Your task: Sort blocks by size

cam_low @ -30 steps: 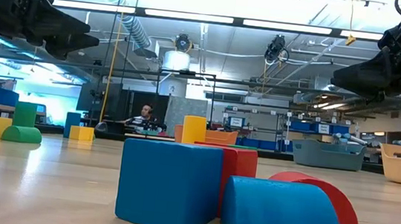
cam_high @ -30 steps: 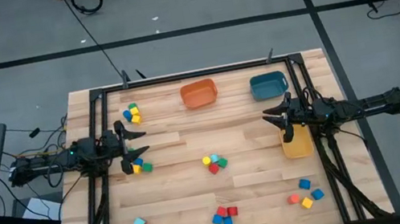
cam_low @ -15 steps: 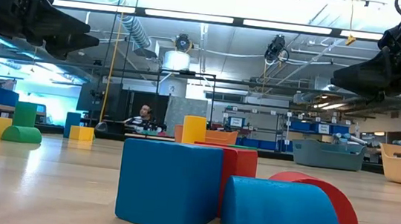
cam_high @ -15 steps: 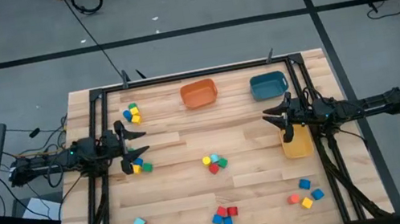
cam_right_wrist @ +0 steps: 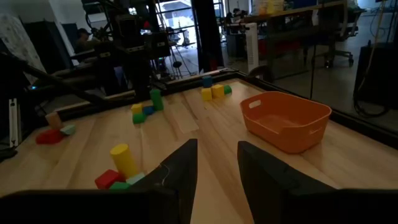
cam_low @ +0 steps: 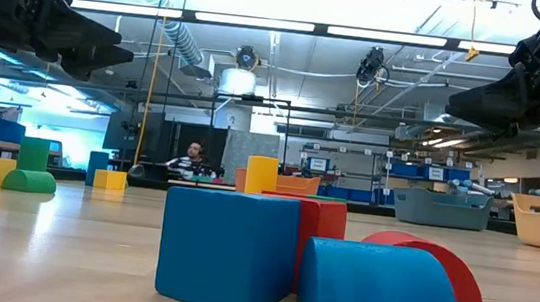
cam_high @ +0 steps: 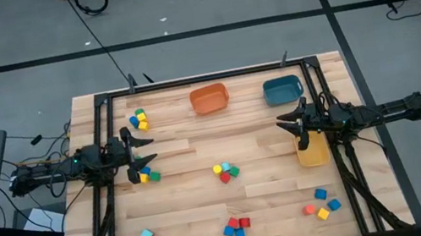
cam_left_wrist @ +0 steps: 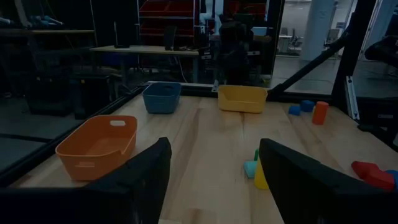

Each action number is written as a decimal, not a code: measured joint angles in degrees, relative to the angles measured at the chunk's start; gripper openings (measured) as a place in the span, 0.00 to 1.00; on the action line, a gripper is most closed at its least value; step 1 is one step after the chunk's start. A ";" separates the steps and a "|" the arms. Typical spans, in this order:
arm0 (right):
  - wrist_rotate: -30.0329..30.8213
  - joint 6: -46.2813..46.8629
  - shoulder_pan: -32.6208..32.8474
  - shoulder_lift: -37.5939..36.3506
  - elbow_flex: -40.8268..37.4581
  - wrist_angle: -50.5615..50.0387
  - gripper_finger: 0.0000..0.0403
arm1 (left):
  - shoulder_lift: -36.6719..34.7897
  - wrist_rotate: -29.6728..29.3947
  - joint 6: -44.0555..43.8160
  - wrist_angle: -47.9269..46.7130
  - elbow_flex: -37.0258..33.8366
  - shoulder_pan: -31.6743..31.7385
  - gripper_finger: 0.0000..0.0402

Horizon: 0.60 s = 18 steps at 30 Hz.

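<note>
Wooden table (cam_high: 190, 151) unchanged; blocks (cam_high: 225, 171), both grippers stayed put.

A robotics lab: ceiling strip lights (cam_low: 253, 21), exposed ducting (cam_low: 183, 43), shelving racks (cam_left_wrist: 168, 15) and workbenches (cam_left_wrist: 143, 50) beyond the table.

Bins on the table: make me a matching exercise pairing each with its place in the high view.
Things:
1. orange bin
2. teal bin
3. yellow bin

Places:
A. under the right tool
B. far edge, toward the right
C. far edge, near the middle

Pairs: 1-C, 2-B, 3-A
</note>
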 joint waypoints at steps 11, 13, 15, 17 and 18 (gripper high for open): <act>1.79 -0.07 0.00 0.01 0.00 0.21 0.32 | 0.01 -0.02 0.00 0.00 0.00 0.00 0.63; 2.52 -1.78 -0.01 0.01 0.00 0.43 0.32 | 0.00 -0.01 -0.01 0.00 -0.01 0.00 0.63; 2.63 -4.35 -0.01 -0.01 0.00 0.48 0.32 | -0.01 -0.02 -0.02 0.01 -0.01 -0.01 0.63; 3.15 -5.89 -0.01 0.01 0.00 0.75 0.32 | 0.01 -0.02 -0.02 -0.01 -0.01 -0.01 0.63; 3.56 -5.91 -0.01 0.01 0.00 1.08 0.32 | 0.01 -0.02 -0.02 -0.01 0.01 -0.01 0.63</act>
